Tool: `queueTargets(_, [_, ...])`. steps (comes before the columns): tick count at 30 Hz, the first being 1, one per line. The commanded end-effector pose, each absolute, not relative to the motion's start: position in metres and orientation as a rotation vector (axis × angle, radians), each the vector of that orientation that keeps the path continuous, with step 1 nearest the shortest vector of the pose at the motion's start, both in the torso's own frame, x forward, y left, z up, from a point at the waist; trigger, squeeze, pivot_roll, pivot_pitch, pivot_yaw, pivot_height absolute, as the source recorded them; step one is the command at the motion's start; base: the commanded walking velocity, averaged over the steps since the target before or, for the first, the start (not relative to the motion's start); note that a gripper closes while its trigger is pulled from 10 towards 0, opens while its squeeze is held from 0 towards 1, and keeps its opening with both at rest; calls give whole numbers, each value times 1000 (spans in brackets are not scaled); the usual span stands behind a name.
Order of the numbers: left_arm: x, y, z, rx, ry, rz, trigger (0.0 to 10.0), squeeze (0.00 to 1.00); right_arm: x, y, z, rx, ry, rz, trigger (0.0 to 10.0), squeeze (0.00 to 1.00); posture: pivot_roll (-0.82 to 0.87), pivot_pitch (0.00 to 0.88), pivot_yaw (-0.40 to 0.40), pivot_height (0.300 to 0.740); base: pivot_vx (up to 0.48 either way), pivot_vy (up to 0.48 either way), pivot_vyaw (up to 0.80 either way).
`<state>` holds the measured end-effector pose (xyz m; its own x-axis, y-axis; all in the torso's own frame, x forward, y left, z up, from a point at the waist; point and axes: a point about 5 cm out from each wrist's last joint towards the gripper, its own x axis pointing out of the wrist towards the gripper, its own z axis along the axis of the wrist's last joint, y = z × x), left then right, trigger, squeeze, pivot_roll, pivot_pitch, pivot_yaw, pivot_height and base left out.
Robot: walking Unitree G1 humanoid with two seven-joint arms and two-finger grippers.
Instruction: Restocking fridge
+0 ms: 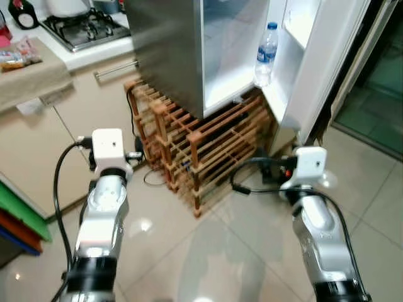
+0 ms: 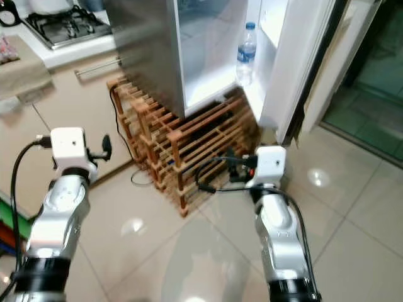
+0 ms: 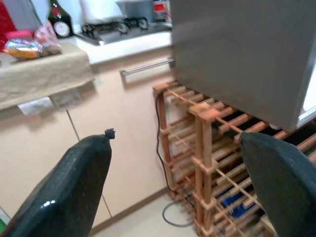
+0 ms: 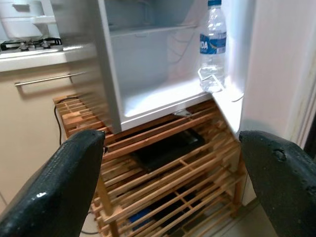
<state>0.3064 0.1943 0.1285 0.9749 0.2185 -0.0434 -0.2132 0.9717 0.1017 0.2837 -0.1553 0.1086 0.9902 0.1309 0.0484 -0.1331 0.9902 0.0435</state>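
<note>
My left gripper (image 3: pixel 173 182) hangs with its black fingers spread wide apart, empty, in front of the slatted wooden rack (image 1: pixel 201 141) and the beige cabinet with a steel bar handle (image 3: pixel 146 66). My right gripper (image 4: pixel 173 182) is likewise spread open and empty, facing the open silver fridge (image 1: pixel 173 50) that sits on top of that rack. A clear plastic water bottle with a blue cap (image 1: pixel 266 54) stands upright in the lowest white door shelf (image 4: pixel 224 98); its blue label shows the letters "DA", the rest turned away. A gas hob (image 1: pixel 85 28) sits on the white table (image 1: pixel 104 50) beside the fridge.
</note>
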Motion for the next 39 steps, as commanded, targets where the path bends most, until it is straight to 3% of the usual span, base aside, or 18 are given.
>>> queueTargets(1, [308, 189, 126, 91, 73, 203, 10000, 0, 283, -163, 112, 23, -57, 106, 10000, 0, -49, 0, 38, 740, 480, 0, 0])
queueTargets(17, [310, 182, 127, 74, 64, 194, 10000, 0, 284, -164, 115, 7, -71, 112, 10000, 0, -53, 0, 41, 740, 480, 0, 491])
queueTargets(22, [312, 179, 129, 68, 54, 189, 10000, 0, 285, -164, 110, 12, -41, 112, 10000, 0, -55, 0, 40, 740, 0, 0, 185])
queueTargets(39, [313, 178, 127, 84, 68, 203, 10000, 0, 288, -168, 113, -6, -52, 95, 10000, 0, -58, 0, 40, 740, 338, -335, 321])
